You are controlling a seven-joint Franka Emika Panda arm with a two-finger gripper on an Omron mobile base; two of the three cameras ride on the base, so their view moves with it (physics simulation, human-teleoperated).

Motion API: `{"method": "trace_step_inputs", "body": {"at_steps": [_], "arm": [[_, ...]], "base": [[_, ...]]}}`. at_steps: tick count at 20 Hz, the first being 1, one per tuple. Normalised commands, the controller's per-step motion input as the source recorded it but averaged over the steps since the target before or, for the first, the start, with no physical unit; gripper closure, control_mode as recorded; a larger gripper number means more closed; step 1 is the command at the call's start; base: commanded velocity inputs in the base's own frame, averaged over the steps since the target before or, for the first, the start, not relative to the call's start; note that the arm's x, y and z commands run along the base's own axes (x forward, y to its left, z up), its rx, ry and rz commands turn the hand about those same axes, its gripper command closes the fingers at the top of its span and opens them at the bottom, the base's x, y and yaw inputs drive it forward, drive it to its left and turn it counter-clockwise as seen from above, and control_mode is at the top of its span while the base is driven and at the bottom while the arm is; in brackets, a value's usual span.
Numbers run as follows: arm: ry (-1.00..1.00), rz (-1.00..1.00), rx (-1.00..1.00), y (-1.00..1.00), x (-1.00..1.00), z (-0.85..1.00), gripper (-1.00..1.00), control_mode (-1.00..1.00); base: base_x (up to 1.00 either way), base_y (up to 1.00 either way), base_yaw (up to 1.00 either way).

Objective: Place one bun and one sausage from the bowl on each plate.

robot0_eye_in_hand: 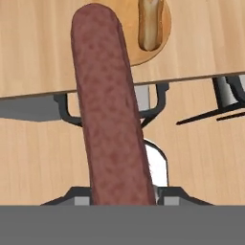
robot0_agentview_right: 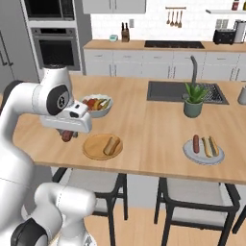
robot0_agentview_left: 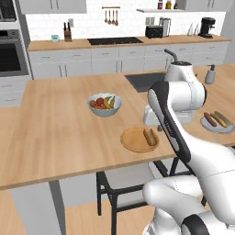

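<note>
1. While the tool (robot0_agentview_right: pixel 67 136) hung near the bench (robot0_agentview_left: pixel 55 133) edge, its jaws were clamped on a sausage (robot0_eye_in_hand: pixel 111 115), just short of the wood plate (robot0_agentview_right: pixel 94 149).
2. That plate already carried a bun (robot0_agentview_right: pixel 112 145); the sausage, I judged, should go alongside it, not on top.
3. Best lowered close before release, lest it roll off.
4. The grey plate (robot0_agentview_right: pixel 190 154) seemed served.

glossy white rounded arm (robot0_agentview_left: pixel 183 137) w/ dark joints, black band along forearm.
</note>
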Motion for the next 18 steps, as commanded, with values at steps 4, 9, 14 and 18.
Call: {"method": "trace_step_inputs", "body": {"at_steps": [4,9,14,18], "arm": [[0.0,0.0,0.0,0.0,0.31,-0.03,1.0,-1.0],[0.0,0.0,0.0,0.17,0.86,-0.32,1.0,-1.0],[0.0,0.0,0.0,0.21,0.74,-0.75,1.0,-1.0],[0.0,0.0,0.0,0.0,0.63,-0.91,1.0,-1.0]], "base": [[0.27,0.0,0.0],[0.0,0.0,0.0],[0.0,0.0,0.0],[0.0,0.0,0.0]]}}
